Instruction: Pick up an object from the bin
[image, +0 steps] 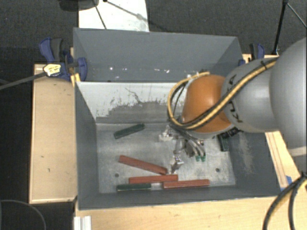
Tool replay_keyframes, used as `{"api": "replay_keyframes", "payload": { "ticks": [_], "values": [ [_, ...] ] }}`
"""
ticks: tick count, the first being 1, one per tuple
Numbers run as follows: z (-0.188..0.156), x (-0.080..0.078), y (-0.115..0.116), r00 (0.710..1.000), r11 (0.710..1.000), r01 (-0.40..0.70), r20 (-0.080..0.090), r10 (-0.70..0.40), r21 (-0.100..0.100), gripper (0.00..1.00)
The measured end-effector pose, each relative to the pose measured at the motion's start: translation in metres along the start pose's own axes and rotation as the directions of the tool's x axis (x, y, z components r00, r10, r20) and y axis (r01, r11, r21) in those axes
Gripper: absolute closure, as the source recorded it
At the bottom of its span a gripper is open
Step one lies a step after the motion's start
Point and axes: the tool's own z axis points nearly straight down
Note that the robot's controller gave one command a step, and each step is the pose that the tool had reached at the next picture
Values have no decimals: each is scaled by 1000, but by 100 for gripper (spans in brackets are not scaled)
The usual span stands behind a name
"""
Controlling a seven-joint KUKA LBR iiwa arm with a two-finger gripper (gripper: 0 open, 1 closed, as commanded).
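My jaws hang at the right end of a long, flat red-brown stick [143,165] lying aslant toward the near side of the grey metal bin [88,143], and how wide they stand I cannot tell.

one camera looks down on the bin [153,51] from above, tilted toward 12 o'clock, so the far wall shows its inner face. it is near enough that the whole bin fits with little margin. the arm [268,99] enters from 3 o'clock.
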Motion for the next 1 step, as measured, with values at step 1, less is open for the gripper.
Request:
{"api": "replay_keyframes", "payload": {
  "ticks": [1],
  "values": [
    [3, 10, 9, 999, 999, 34, 10, -34, 3, 0]
  ]
}}
